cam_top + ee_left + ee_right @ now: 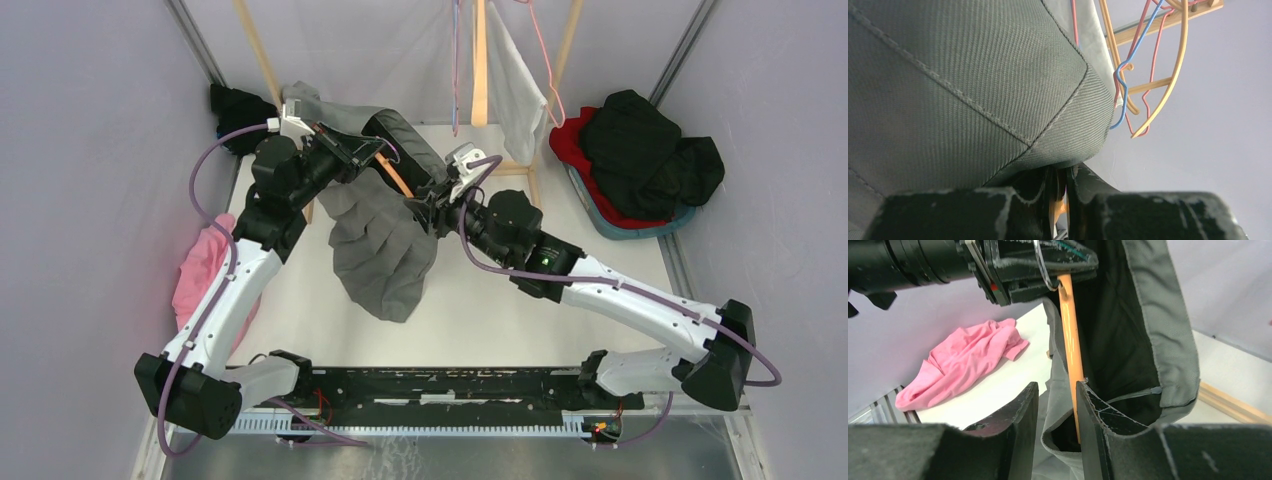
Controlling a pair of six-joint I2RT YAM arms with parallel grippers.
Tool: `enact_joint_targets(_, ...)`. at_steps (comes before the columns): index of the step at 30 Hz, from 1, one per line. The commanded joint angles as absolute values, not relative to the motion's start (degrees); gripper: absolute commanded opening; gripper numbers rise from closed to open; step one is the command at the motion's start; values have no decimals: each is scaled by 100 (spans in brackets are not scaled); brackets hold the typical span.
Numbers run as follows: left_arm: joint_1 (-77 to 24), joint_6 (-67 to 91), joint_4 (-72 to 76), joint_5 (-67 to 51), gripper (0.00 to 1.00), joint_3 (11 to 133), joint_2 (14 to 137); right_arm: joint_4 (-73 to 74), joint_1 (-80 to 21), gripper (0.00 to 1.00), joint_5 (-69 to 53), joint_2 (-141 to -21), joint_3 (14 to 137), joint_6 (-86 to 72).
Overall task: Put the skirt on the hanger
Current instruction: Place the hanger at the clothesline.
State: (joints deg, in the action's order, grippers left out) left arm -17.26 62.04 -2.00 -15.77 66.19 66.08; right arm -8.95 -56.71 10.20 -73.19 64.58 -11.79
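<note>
Because its waistband has to be spread over the hanger's arms, the one grey skirt (385, 250) hangs raised above the middle of the table (480, 330), not lying on it. Of the two claws, the left claw (1060, 195) is clamped on the single orange hanger (1071, 340) to steady it. The right claw (1057, 400) stands half open astride hanger arm and cloth, seemingly gripping neither.

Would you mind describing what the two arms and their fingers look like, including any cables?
The left arm and right arm share white shells and black joints. A purple cable loops along each. The right one shows a small green light. The fingers are black blocks with scuffed, chipped edges.
</note>
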Motion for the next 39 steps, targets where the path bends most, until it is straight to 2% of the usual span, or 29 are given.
enact_joint_targets(1, -1740, 6328, 429, -1738, 13, 6891, 6482, -1145, -5643, 40, 1140, -7153, 6615, -1015)
enact_joint_targets(5, -1734, 6343, 431, -1740, 13, 6908, 6478, -1079, -5636, 49, 1102, -7379, 6778, -1017)
enact_joint_targets(8, -1742, 6342, 431, -1748, 13, 6923, 6488, -1102, -5634, 53, 1071, -7541, 6858, -1048)
enact_joint_targets(18, -1737, 6408, 515, -1814, 13, 6882, 6486, -1085, -5634, 53, 1214, -7990, 7234, -971)
enact_joint_targets(26, -1729, 6432, 545, -1863, 13, 6882, 6487, -1057, -5532, 47, 1296, -8292, 7465, -1005)
enact_joint_targets(31, -1726, 6434, 547, -1855, 13, 6869, 6486, -1041, -5421, 35, 1256, -8340, 7484, -1054)
enact_joint_targets(36, -1667, 6506, 609, -1832, 13, 6879, 6501, -1066, -5383, 32, 1300, -8224, 7287, -1084)
enact_joint_targets(39, -1654, 6548, 664, -1843, 13, 6882, 6535, -1095, -5365, 21, 1270, -8225, 7261, -1104)
